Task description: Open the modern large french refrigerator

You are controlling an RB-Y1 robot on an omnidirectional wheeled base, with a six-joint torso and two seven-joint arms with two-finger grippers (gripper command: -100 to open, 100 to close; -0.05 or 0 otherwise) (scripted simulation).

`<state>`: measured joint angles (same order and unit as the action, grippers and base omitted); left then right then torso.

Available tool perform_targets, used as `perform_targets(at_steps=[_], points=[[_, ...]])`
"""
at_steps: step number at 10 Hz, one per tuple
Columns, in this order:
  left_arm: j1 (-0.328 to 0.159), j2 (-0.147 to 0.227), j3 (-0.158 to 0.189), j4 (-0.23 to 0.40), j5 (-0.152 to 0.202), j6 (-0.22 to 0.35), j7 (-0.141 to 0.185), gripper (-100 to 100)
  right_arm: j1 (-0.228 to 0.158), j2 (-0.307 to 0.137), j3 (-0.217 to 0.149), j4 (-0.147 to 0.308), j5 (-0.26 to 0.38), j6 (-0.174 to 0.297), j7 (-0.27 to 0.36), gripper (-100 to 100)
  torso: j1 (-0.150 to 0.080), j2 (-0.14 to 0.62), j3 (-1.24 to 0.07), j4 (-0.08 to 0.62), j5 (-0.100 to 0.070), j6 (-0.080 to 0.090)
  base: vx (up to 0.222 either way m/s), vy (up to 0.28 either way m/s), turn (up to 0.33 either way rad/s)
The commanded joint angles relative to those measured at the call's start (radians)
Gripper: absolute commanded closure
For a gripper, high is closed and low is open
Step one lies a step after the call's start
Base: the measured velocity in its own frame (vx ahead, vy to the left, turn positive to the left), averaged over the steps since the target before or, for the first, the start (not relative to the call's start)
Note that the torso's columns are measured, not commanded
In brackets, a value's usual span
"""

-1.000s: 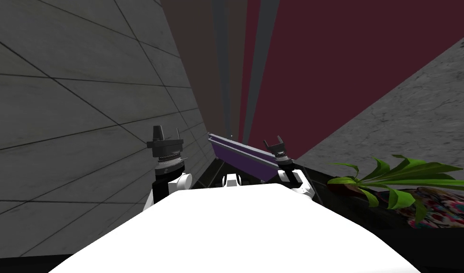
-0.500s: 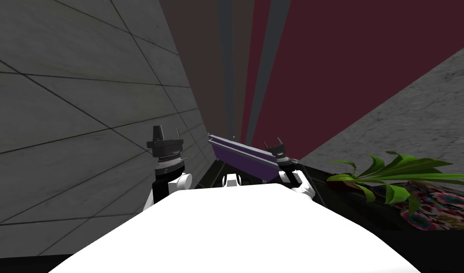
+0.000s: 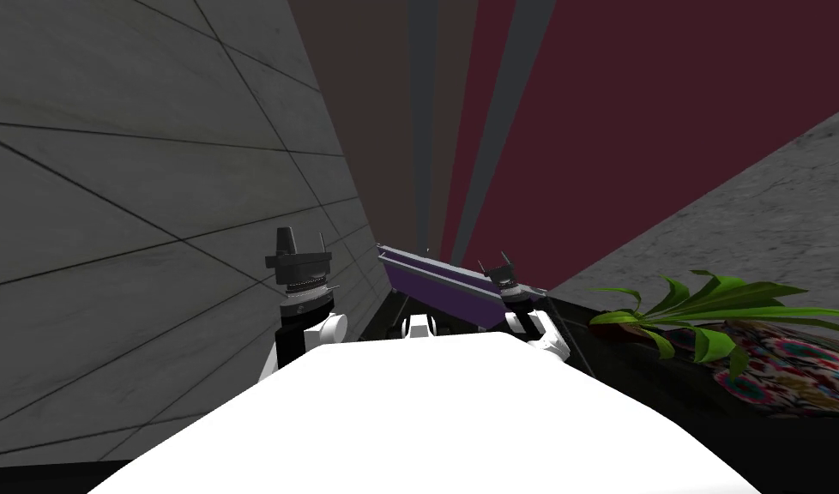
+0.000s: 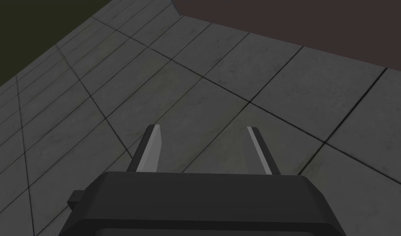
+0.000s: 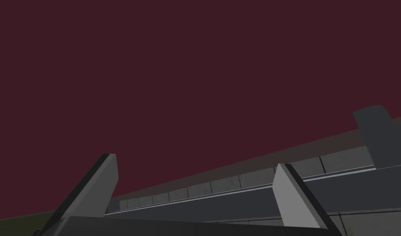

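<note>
So the refrigerator [image 3: 666, 103] is dead ahead: a big dark maroon front that goes browner on its left half, with two grey handle strips [image 3: 422, 129] running up its middle side by side.

Right pincer [image 3: 501, 260] is up close to the refrigerator, low down by the foot of the right-hand strip. It's released, with its fingers [image 5: 107, 180] spread wide and pointing at the flat maroon face. In the right wrist view a long dark grey bar [image 5: 236, 200] runs across the refrigerator front behind those fingers, down near their roots. Can't tell whether the fingers are touching it or the door.

Left pincer [image 3: 304, 238] hangs off to the left of the refrigerator, well apart from the handle strips. It's also released, both blades apart, and it faces the grey tiled wall [image 3: 135, 214] that meets the refrigerator's left edge.

Something long and purple sits slanted low down, between the two pincers, its far end right by the right pincer. Not sure what it is.

Off to the right of the refrigerator is a black counter [image 3: 632, 369] carrying a leafy green plant [image 3: 718, 300] in a dark reddish pot, with a flowery-patterned thing beside it
</note>
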<state>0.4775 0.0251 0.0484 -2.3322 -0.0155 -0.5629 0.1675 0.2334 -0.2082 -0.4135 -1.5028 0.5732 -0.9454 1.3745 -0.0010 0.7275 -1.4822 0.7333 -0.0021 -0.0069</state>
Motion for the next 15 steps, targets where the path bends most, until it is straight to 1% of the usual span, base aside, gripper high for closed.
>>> perform_targets(at_steps=[1,3,4,5,8,10,11,12,13,14,15], points=[[0.000,0.000,0.000,0.000,0.000,0.000,0.000,0,-0.012,0.012,-0.011,0.037,0.027,-0.015,0.055,-100,0.002,0.000,0.000,0.000,0.001,0.002,0.041,0.080,-0.050],[0.000,0.000,0.000,0.000,0.000,0.000,0.000,0,-0.026,0.040,-0.037,0.088,0.064,-0.042,0.124,-100,0.001,0.002,0.001,0.001,0.001,0.002,0.056,0.100,-0.082],[0.000,0.000,0.000,0.000,0.000,0.000,0.000,0,-0.026,0.040,-0.037,0.088,0.064,-0.042,0.134,-100,0.002,0.002,0.002,0.001,0.001,0.004,0.049,0.105,-0.035],[0.000,0.000,0.000,0.000,0.000,0.000,0.000,0,-0.032,0.060,-0.048,0.110,0.080,-0.054,0.169,-100,0.001,0.005,0.003,0.003,0.001,0.004,0.029,0.082,-0.039],[0.000,0.000,0.000,0.000,0.000,0.000,0.000,0,-0.046,0.141,-0.076,0.163,0.119,-0.082,0.252,-100,0.001,0.010,0.006,0.004,0.002,0.007,0.054,0.099,-0.072],[0.000,0.000,0.000,0.000,0.000,0.000,0.000,0,-0.052,0.205,-0.087,0.185,0.135,-0.094,0.286,-100,0.001,0.011,0.007,0.005,0.002,0.007,0.031,0.091,-0.057],[0.000,0.000,0.000,0.000,0.000,0.000,0.000,0,-0.054,0.234,-0.090,0.191,0.139,-0.097,0.295,-100,-0.001,0.012,0.007,0.005,0.002,0.007,0.013,0.051,-0.020],[0.000,0.000,0.000,0.000,0.000,0.000,0.000,0,-0.055,0.255,-0.091,0.194,0.142,-0.099,0.300,-100,-0.001,0.012,0.007,0.005,0.001,0.007,0.012,0.029,-0.014],[0.000,0.000,0.000,0.000,0.000,0.000,0.000,0,-0.054,0.240,-0.090,0.191,0.140,-0.096,0.296,-100,-0.002,0.011,0.007,0.005,0.001,0.007,0.004,0.011,-0.002],[0.000,0.000,0.000,0.000,0.000,0.000,0.000,0,-0.033,0.229,-0.080,0.161,0.142,-0.096,0.267,-100,-0.001,0.011,0.006,0.005,0.002,0.007,0.075,0.032,-0.120],[0.000,0.000,0.000,0.000,0.000,0.000,0.000,0,-0.019,0.220,-0.073,0.141,0.142,-0.096,0.248,-100,0.001,0.007,0.004,0.004,0.002,0.007,0.160,0.049,-0.162]])
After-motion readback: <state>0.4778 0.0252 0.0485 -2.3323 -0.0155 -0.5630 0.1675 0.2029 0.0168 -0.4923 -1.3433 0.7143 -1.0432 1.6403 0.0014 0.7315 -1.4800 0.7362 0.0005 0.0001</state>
